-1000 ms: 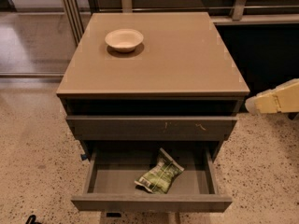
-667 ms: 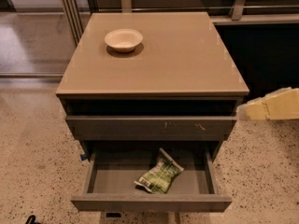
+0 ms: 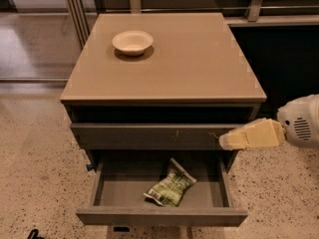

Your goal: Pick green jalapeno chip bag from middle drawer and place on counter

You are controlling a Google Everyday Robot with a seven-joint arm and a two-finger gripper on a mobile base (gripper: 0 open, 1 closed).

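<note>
The green jalapeno chip bag (image 3: pixel 170 188) lies crinkled on the flat grey tray of the open middle drawer (image 3: pixel 162 216), a little right of its centre. The tan counter (image 3: pixel 169 59) tops the cabinet. My gripper (image 3: pixel 224 141) reaches in from the right, its cream fingers pointing left at the right end of the scuffed drawer front (image 3: pixel 144 135), above the open drawer and up and to the right of the bag. It holds nothing that I can see.
A cream round bowl (image 3: pixel 132 42) sits at the back left of the counter. Speckled floor surrounds the cabinet. A dark panel stands to the right behind my arm, and metal rails run along the back.
My gripper has moved left from the right edge of the view to the cabinet's front right corner. The bag, the drawer and the bowl have not moved.
</note>
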